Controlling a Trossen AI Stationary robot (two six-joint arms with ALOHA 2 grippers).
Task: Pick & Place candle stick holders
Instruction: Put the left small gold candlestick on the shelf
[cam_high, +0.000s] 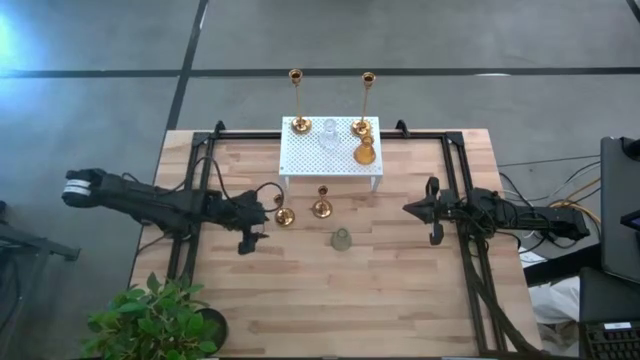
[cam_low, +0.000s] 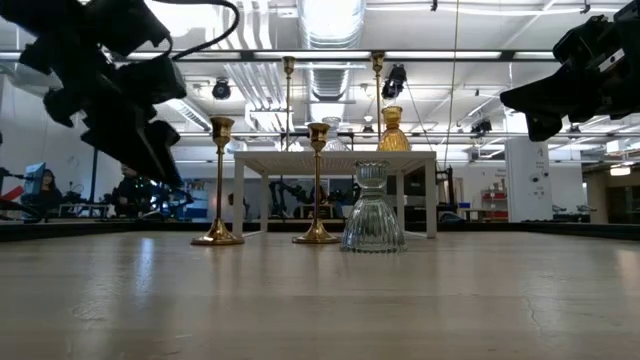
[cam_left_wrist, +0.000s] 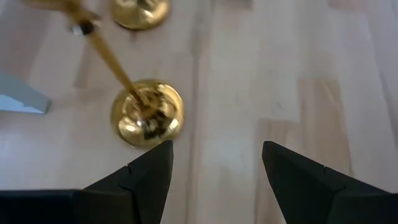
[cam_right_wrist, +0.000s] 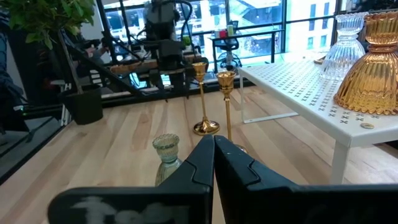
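Candle stick holders sit in two groups: on the white perforated stand (cam_high: 330, 147) are two tall thin brass sticks (cam_high: 297, 100), a ribbed clear glass holder (cam_high: 329, 133) and an amber glass one (cam_high: 365, 153); on the wooden surface (cam_high: 330, 290) in front of it remain two short brass sticks (cam_high: 285, 212) and a grey-green glass holder (cam_high: 342, 239). So roughly half looks placed, if the stand is the goal. At the left, the left gripper (cam_high: 250, 240) hangs just beside the nearer short stick with fingers spread wide, holding nothing. At the right, the right gripper (cam_high: 432, 212) waits well apart, fingers pressed together and empty. The brass is polished, with round domed bases.
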